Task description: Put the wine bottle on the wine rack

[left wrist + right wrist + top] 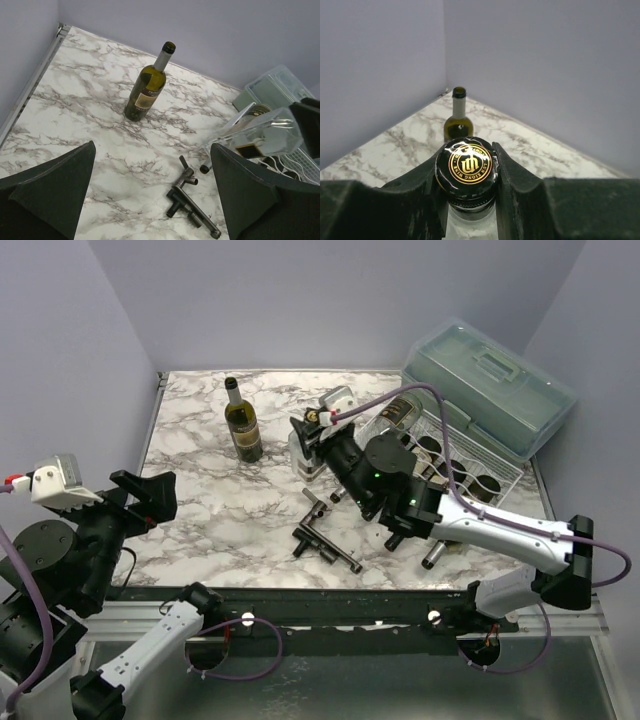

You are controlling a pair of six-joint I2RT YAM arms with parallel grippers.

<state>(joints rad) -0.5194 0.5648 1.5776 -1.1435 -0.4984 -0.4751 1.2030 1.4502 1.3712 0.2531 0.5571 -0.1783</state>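
Right fingers clamped on clear wine bottle neck | left fingers wide, empty

Glossy clear-glass wine bottle with shiny black-and-gold cap between the right gripper's matt black fingers; beyond, a glossy green glass bottle on a smooth marbled table.

Robot lab test cell. L arm & R arm mounted on alu rail at edge of faux-marble table; purple cables hang loose. Plain lilac walls box table in on 3 sides. Staged props on top, e.g. rack, plastic box.
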